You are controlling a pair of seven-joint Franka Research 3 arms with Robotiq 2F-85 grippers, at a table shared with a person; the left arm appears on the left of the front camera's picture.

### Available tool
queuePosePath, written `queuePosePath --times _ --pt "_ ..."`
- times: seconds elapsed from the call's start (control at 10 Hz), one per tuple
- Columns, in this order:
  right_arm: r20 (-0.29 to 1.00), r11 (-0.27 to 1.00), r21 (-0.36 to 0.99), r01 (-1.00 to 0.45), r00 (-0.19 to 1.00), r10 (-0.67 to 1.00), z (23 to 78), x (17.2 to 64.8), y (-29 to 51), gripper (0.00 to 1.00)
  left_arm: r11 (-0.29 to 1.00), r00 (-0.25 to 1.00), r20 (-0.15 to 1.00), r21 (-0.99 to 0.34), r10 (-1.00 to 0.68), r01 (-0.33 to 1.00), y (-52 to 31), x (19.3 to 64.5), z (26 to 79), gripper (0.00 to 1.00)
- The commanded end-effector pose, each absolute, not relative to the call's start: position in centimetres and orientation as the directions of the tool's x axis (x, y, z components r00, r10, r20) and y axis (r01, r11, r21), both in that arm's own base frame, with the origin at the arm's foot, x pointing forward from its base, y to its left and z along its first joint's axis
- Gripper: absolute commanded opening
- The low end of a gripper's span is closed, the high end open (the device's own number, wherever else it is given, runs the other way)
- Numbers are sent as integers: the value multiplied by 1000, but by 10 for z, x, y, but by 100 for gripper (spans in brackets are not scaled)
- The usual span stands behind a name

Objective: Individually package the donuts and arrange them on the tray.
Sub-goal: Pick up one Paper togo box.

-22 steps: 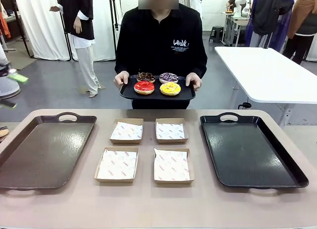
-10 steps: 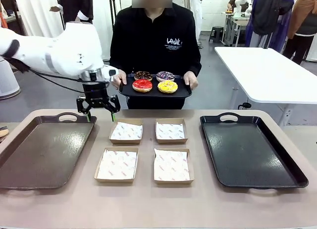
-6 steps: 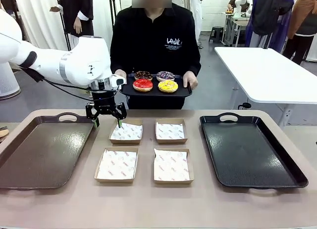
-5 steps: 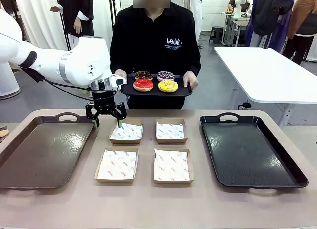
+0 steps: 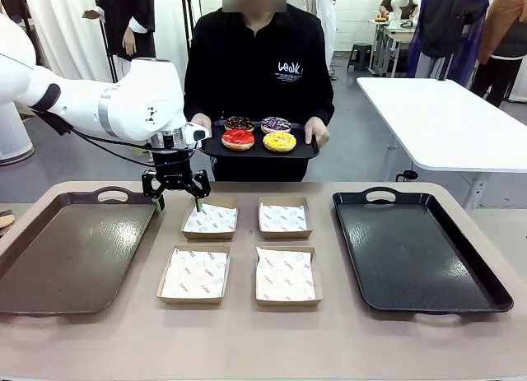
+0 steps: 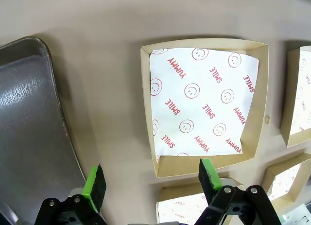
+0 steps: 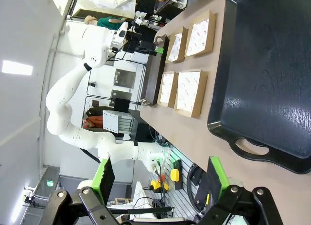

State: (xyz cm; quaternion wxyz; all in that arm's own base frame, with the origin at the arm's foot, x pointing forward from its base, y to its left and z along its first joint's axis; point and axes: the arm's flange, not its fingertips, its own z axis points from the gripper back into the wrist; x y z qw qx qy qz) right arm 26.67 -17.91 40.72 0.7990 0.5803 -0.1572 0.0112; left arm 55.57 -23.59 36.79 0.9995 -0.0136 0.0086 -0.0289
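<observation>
A person at the far side holds a small black serving tray [image 5: 258, 153] carrying the donuts: chocolate [image 5: 240, 123], purple [image 5: 276, 125], red [image 5: 238, 139] and yellow [image 5: 280, 141]. My left gripper [image 5: 175, 202] hangs open and empty just above the table, at the left edge of the far-left paper-lined box [image 5: 210, 218]. In the left wrist view that gripper [image 6: 152, 180] straddles the near corner of the box [image 6: 204, 103]. My right gripper [image 7: 159, 176] is open and empty, well off the table, looking along the large black tray [image 7: 272, 79].
Several open cardboard boxes lined with printed paper sit mid-table, among them the near-left one [image 5: 194, 274] and the near-right one [image 5: 285, 276]. A large brown tray [image 5: 74, 249] lies at the left and a large black tray [image 5: 416, 249] at the right. A white table [image 5: 445, 118] stands behind.
My left arm has swung in from the left, rightward and down, to the far-left box, then held still. The person's tray of donuts has stayed about where it was.
</observation>
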Motion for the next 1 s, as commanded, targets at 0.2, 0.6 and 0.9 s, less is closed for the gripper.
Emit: queuePosePath --times 0.2,0.6,0.9 --pt "266 317 927 -203 949 -171 408 266 -180 100 998 998 -16 -28 -58 57 -236 556 368 100" --pt "266 317 927 -203 949 -171 408 266 -180 100 995 989 105 0 -101 101 -244 574 346 100" --pt "266 317 927 -203 949 -171 408 266 -180 100 996 991 108 28 -83 80 -249 592 327 100"
